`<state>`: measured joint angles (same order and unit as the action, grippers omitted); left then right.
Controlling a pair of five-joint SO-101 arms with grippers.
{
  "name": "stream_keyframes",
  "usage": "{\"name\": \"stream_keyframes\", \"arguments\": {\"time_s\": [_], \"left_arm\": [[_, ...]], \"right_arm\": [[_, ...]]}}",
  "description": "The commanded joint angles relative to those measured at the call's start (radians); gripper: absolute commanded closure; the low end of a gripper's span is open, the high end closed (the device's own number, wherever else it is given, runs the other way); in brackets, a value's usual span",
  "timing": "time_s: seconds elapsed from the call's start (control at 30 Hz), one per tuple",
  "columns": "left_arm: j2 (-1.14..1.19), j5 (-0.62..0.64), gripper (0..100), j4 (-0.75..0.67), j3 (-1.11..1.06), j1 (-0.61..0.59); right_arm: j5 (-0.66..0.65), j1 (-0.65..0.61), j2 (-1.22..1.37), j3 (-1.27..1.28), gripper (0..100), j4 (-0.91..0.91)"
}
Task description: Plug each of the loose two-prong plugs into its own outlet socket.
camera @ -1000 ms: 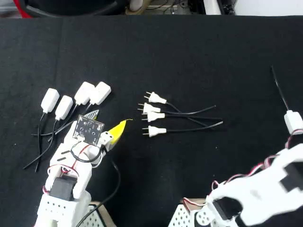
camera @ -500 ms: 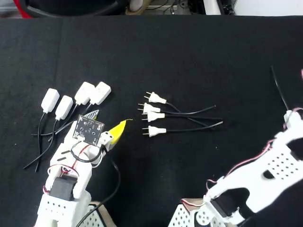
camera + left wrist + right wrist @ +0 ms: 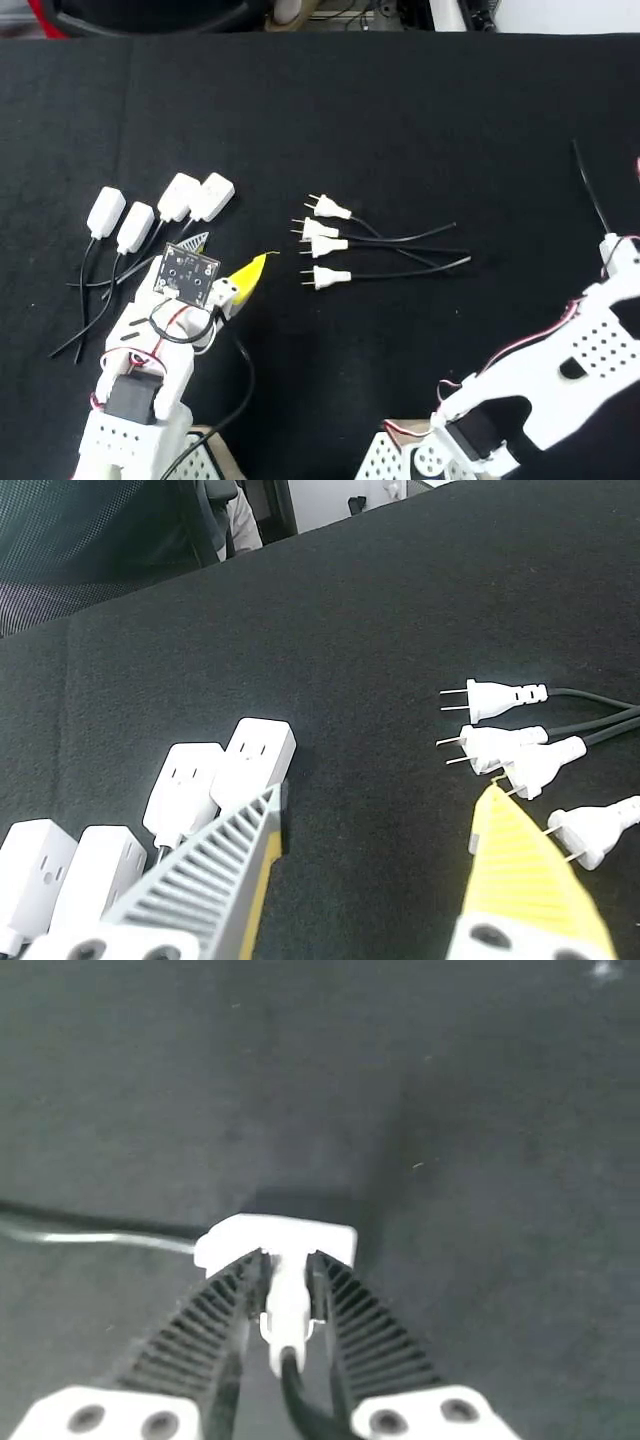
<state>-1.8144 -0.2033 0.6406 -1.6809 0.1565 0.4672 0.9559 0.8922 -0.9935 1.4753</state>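
Pinching a plug (image 3: 287, 1310) against a socket (image 3: 275, 1243) at 3 o'clock on the desk (image 3: 400, 100) with the right claw (image 3: 285, 1265); prongs hidden. At centre, four loose plugs (image 3: 330, 244); toward 9 o'clock, four sockets (image 3: 178, 197). Between them, left claw (image 3: 383, 798) spread, holding nothing.

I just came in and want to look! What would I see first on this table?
Four white two-prong plugs lie in a bunch at the middle of the black table, with four white outlet sockets to their left. At the right edge, the right gripper pinches a fifth plug against a fifth socket.
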Motion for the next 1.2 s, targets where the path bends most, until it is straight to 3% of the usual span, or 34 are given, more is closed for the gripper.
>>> {"name": "stream_keyframes", "arguments": {"time_s": [0.0, 1.17], "left_arm": [[-0.006, -0.011, 70, -0.020, -0.018, -0.008], [-0.006, -0.011, 70, -0.020, -0.018, -0.008]], "right_arm": [[-0.028, 0.034, 0.005, -0.050, 98.7, -0.020], [-0.028, -0.009, 0.036, -0.028, 98.7, 0.025]]}}
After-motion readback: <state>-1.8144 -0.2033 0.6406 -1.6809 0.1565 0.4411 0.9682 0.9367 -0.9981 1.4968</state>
